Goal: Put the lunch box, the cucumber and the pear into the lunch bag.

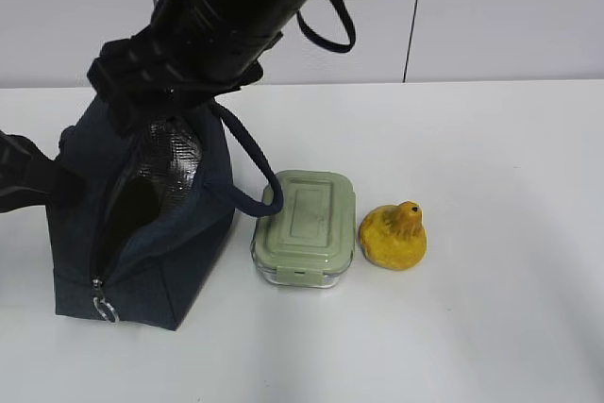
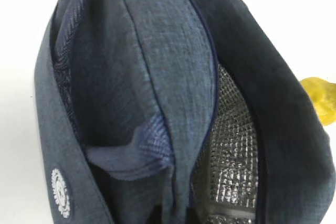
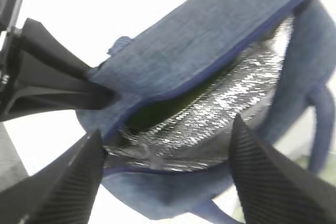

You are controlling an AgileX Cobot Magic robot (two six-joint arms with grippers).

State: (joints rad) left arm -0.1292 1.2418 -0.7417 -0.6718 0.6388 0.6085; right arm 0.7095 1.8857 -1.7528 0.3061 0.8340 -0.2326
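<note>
The navy lunch bag (image 1: pixel 165 252) stands at the left with its zipper mouth open and silver lining showing. Inside it lies the dark green cucumber (image 3: pixel 157 109), partly hidden by the flap. My left gripper (image 3: pixel 102 95) is shut on the fabric edge of the bag's left side; its own view shows only bag cloth (image 2: pixel 136 77). My right gripper (image 3: pixel 167 127) hovers open just above the bag's mouth, with nothing between its fingers. The sage-lidded lunch box (image 1: pixel 305 226) sits right of the bag, and the yellow pear (image 1: pixel 394 235) stands right of the box.
The bag's padded loop handle (image 1: pixel 247 167) droops toward the lunch box. A silver zip pull (image 1: pixel 105 310) hangs at the bag's near corner. My right arm (image 1: pixel 226 7) crosses above the bag. White table (image 1: pixel 491 158) extends to the right.
</note>
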